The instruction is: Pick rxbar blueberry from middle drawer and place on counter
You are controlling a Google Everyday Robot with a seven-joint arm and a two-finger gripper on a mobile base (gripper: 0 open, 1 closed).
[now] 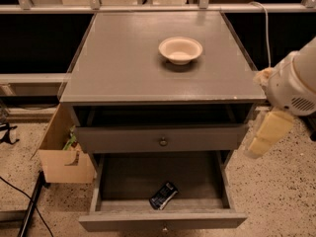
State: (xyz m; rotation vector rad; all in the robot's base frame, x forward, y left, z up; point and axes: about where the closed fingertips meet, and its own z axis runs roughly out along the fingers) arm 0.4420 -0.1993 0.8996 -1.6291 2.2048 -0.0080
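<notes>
The rxbar blueberry (163, 195), a small dark glossy bar, lies flat near the front of the open middle drawer (113, 181). The counter (118, 63) is the grey cabinet top above it. My gripper (266, 135) hangs at the far right, beside the cabinet's right edge at about the height of the upper drawer, well apart from the bar. Its pale fingers (269, 132) point down and to the left.
A white bowl (180, 50) stands on the back right part of the counter. The upper drawer with its round knob (162, 142) is slightly open. A cardboard box (61, 152) sits on the floor left of the cabinet. A black cable (19, 196) runs across the floor.
</notes>
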